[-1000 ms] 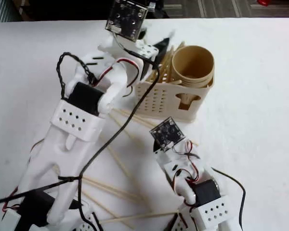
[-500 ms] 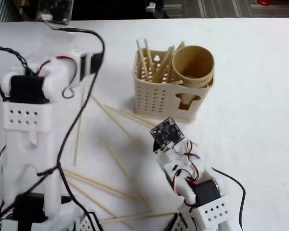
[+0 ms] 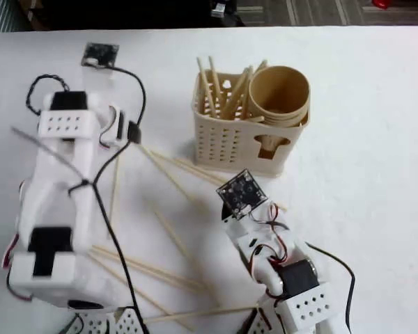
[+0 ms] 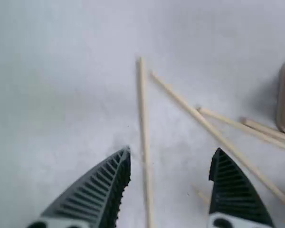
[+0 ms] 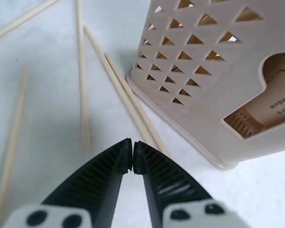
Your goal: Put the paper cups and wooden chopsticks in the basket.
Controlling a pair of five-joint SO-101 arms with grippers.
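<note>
The pale wooden chopstick (image 4: 142, 118) you are lined up on lies flat on the white table (image 3: 376, 174), well apart from the cream perforated plastic basket (image 3: 230, 142). Its long axis runs straight away from the left gripper (image 4: 172, 153). It passes between the widely spread jaws, empty for now, but closer to one finger than the other. That straddle suits a pinch across the stick's width. Off-centre as it is, though, the nearer finger may nudge it and roll it first, so centre up before you close.

A second loose stick (image 4: 204, 126) slants across the table toward the basket, and more loose sticks (image 3: 150, 271) lie fanned nearer the arm bases.

The stacked tan paper cups (image 3: 279, 94) stand mouth-up inside the basket, with the sticks already in it (image 3: 223, 90) leaning on end beside them, so the cups look done.

Your right gripper (image 5: 132, 156) hangs low just beside the basket's corner, jaws pressed together on nothing, over a pair of parallel sticks (image 5: 128, 99).
</note>
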